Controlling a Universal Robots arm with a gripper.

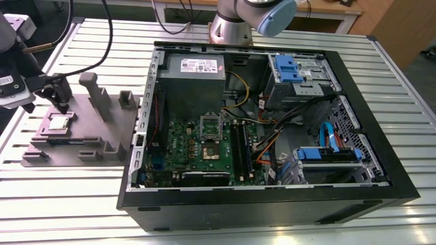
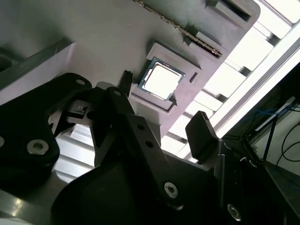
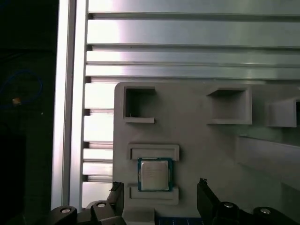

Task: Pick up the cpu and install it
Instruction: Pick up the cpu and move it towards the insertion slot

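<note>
The cpu [image 1: 58, 122] [image 2: 161, 79] [image 3: 154, 175], a small square chip with a silvery top, lies flat in a recess of the grey fixture plate [image 1: 81, 135] at the exterior view's left. My gripper [image 1: 46, 108] [image 2: 162, 101] [image 3: 159, 186] hangs just above it, open, with nothing between its black fingers. In both wrist views one fingertip [image 3: 117, 188] stands on each side of the chip, apart from it. The green motherboard [image 1: 197, 153] lies inside the open computer case [image 1: 272, 201], with its bare socket [image 1: 210, 149] near the middle.
Upright grey posts [image 1: 92, 89] rise from the fixture plate right beside the gripper. A slatted metal table [image 1: 75, 204] carries everything. Inside the case are a grey power supply [image 1: 194, 71], blue drive brackets [image 1: 289, 66] and loose cables [image 1: 272, 138]. The arm's base [image 1: 232, 25] stands behind the case.
</note>
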